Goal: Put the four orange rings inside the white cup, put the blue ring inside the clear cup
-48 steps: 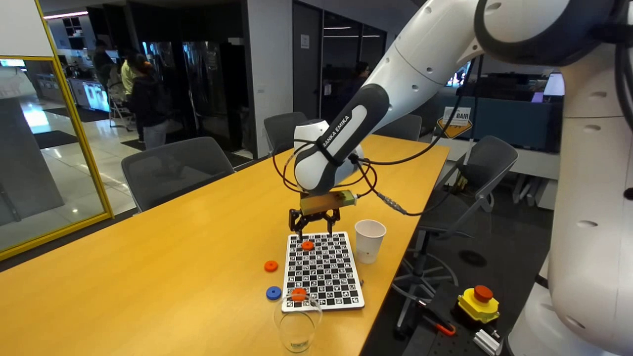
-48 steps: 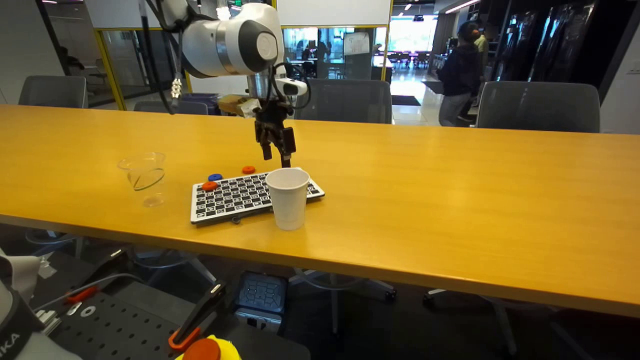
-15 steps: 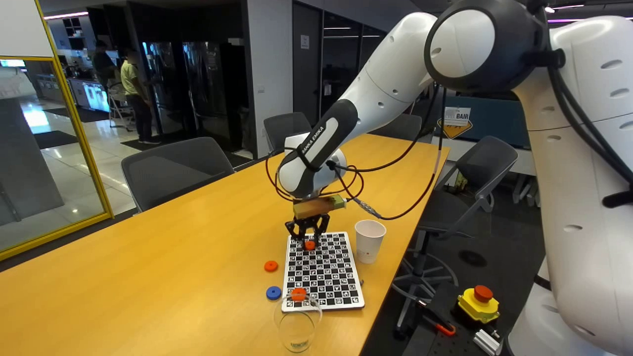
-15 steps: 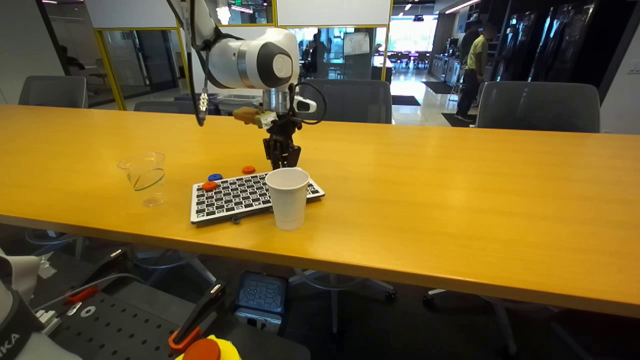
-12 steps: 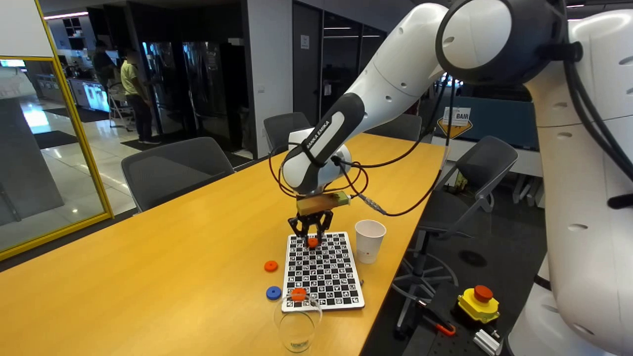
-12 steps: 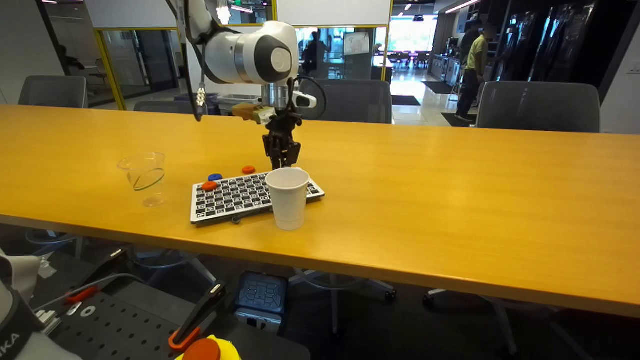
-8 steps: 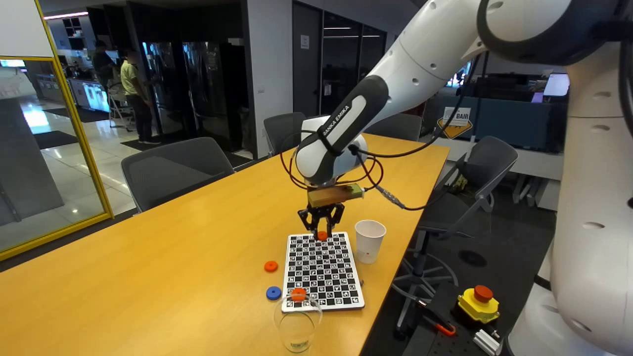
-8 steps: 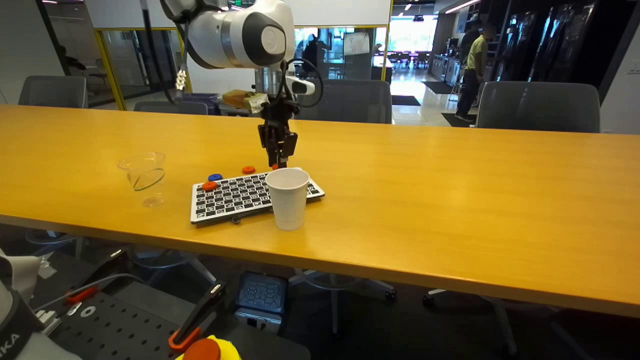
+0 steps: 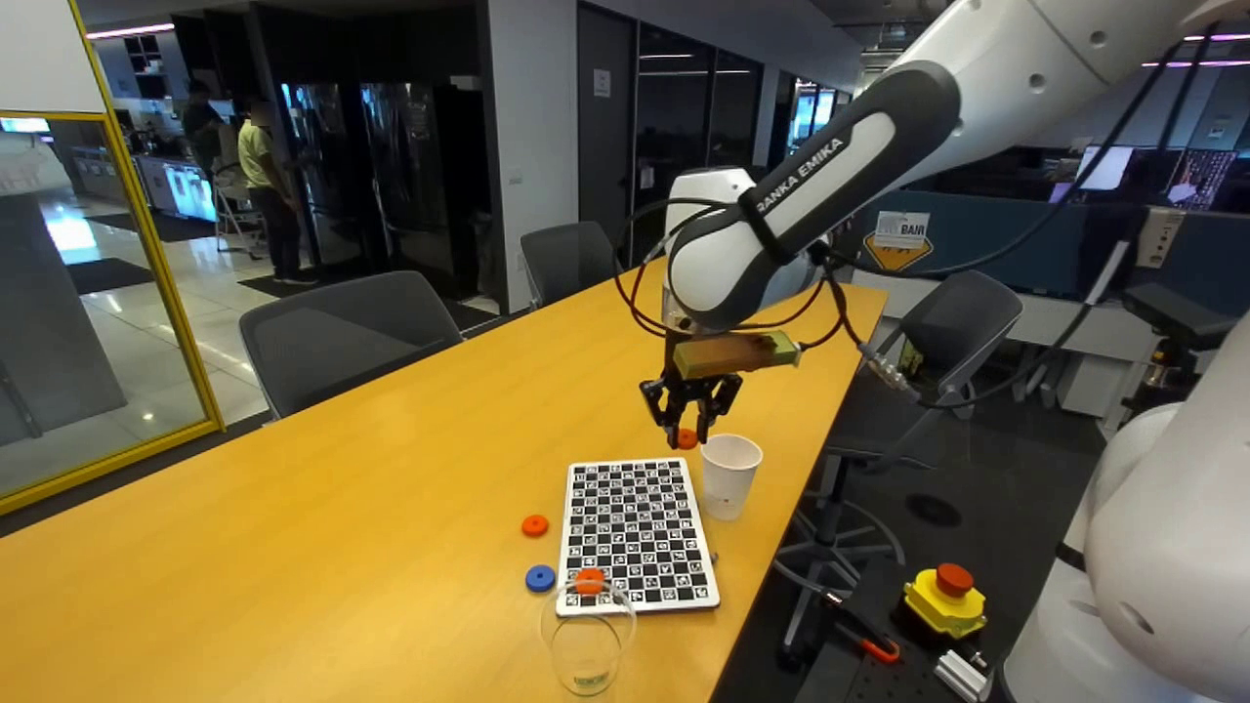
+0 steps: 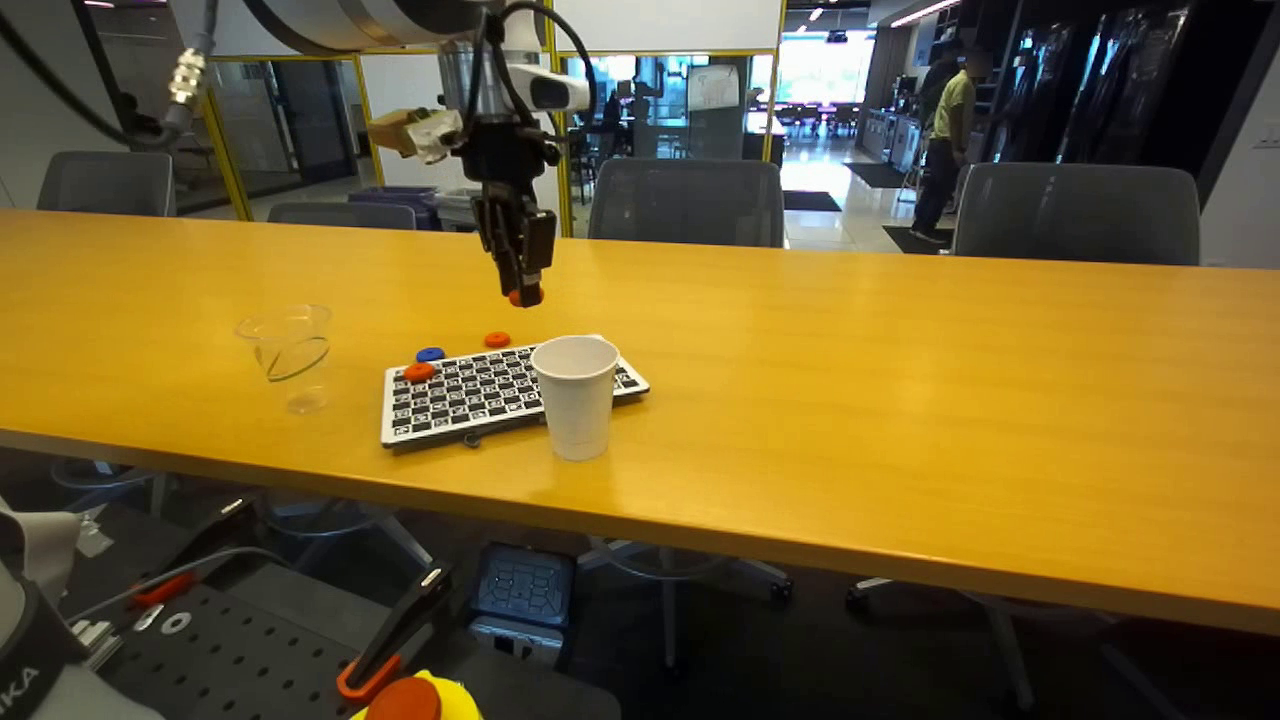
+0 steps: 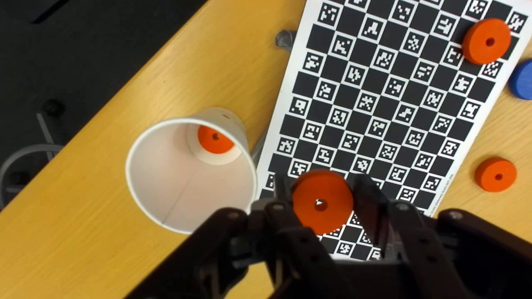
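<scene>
I see gray chairs (image 10: pixel 1076 212) along the long yellow table (image 10: pixel 900 400) in an exterior view, a yellow-edged white panel (image 10: pixel 665 25) behind, dark mats (image 10: pixel 810 201) on shiny floor (image 10: pixel 835 232), and a bright window (image 10: pixel 828 72) far off.

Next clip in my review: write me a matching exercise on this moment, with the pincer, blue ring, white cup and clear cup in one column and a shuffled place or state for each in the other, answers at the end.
1. pincer
2. blue ring
3. white cup
4. clear cup

A. lying on the table, in neither cup
B. see-through, standing apart from the checkered board
C. closed on an orange ring
D. upright, another orange ring inside

Pairs: 1-C, 2-A, 3-D, 4-B
</scene>
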`<state>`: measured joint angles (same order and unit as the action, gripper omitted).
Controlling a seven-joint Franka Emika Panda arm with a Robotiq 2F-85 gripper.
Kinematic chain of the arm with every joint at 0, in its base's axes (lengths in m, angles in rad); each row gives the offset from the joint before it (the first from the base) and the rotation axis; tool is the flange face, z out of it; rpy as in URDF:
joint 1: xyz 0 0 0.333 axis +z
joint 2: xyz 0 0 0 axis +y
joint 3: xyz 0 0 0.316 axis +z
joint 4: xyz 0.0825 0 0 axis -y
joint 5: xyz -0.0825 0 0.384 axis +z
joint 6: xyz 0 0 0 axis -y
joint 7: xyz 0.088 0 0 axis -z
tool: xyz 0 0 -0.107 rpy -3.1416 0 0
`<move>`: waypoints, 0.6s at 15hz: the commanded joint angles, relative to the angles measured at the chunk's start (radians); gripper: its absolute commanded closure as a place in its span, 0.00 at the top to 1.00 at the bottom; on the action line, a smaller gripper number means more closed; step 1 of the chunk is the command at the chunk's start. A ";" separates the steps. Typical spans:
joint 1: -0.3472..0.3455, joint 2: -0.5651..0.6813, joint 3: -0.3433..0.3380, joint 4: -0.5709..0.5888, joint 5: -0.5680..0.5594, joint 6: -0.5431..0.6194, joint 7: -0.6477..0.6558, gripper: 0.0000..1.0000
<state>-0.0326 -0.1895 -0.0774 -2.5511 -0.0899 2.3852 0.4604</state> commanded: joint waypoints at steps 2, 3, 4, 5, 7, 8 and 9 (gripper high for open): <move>-0.082 -0.177 0.059 -0.122 -0.056 -0.002 0.110 0.19; -0.101 -0.179 0.071 -0.126 -0.064 -0.001 0.131 0.19; -0.118 -0.177 0.080 -0.128 -0.069 0.000 0.147 0.19; -0.132 -0.170 0.085 -0.128 -0.071 0.005 0.158 0.19; -0.150 -0.144 0.086 -0.119 -0.067 0.011 0.163 0.19; -0.158 -0.125 0.084 -0.111 -0.065 0.013 0.165 0.19; -0.165 -0.108 0.082 -0.104 -0.064 0.016 0.166 0.19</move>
<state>-0.1654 -0.3302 -0.0080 -2.6710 -0.1391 2.3845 0.5944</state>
